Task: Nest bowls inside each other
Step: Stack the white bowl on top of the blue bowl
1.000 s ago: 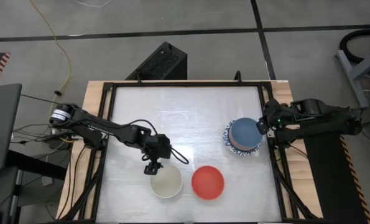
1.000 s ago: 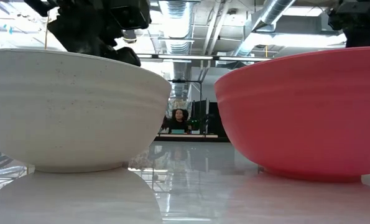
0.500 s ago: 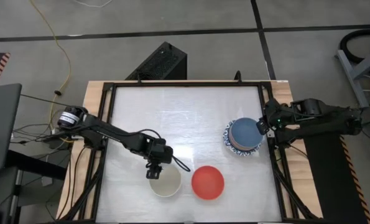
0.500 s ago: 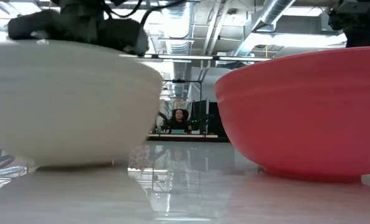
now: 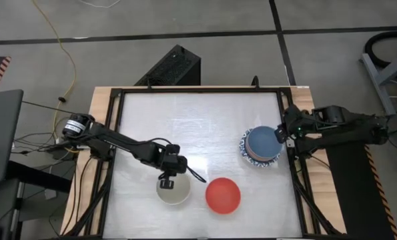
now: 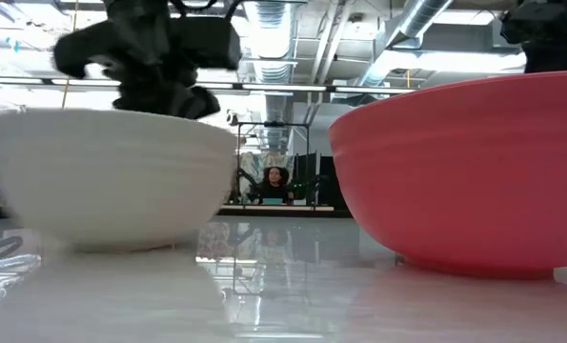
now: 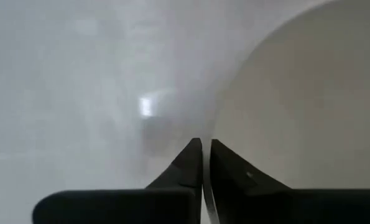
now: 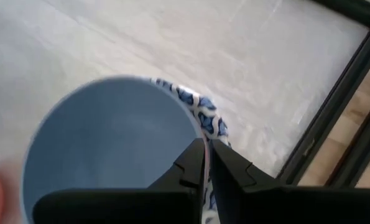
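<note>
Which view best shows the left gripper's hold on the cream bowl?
The left wrist view: the left gripper is pinched on the cream bowl's rim. The high view shows it at the bowl's rim from above; the low view shows it blurred; the right wrist view misses it.

Narrow gap between cream bowl and red bowl — table's far edge open.

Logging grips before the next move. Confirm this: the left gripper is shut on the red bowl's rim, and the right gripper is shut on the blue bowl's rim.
Wrong bowl. The high view shows the left gripper shut on the cream bowl's rim; the red bowl sits untouched beside it. The right gripper is not shut but part open above the blue bowl's rim.
</note>
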Available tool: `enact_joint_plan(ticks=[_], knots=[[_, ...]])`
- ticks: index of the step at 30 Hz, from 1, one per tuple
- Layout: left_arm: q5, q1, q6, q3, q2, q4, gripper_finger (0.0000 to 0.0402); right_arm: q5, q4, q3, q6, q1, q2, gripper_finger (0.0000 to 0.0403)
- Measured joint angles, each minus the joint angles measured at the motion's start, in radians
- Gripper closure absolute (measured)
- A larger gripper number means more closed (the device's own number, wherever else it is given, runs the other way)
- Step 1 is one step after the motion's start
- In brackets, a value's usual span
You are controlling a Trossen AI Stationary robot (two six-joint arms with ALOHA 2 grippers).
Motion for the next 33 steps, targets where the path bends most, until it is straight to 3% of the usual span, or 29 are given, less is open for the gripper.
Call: enact_joint_plan(ticks=[8, 12, 15, 20, 24, 30, 33], knots=[[-0.382, 0.004, 0.110, 0.053, -0.098, -0.004, 0.0401, 0.101, 0.028, 0.000, 0.000, 0.002, 0.000, 0.0354], [-0.620, 0.004, 0.231, 0.050, -0.168, 0.160, 0.0401, 0.233, 0.068, 0.000, -0.006, 0.019, 0.000, 0.0354], [-0.718, 0.015, 0.365, 0.041, -0.200, 0.345, 0.0401, 0.333, 0.158, 0.000, -0.070, 0.044, 0.007, 0.0354], [-0.738, 0.062, 0.609, 0.030, -0.220, 0.697, 0.0401, 0.517, 0.398, 0.000, -0.302, 0.103, 0.038, 0.0354], [-0.659, 0.115, 0.719, 0.029, -0.216, 0.932, 0.0401, 0.615, 0.628, 0.000, -0.529, 0.143, 0.092, 0.0354], [-0.559, 0.183, 0.756, 0.029, -0.216, 1.066, 0.0401, 0.743, 0.816, 0.000, -0.739, 0.193, 0.180, 0.0354], [-0.428, 0.213, 0.717, 0.026, -0.216, 1.101, 0.0401, 0.849, 0.820, 0.000, -0.761, 0.226, 0.234, 0.0354]])
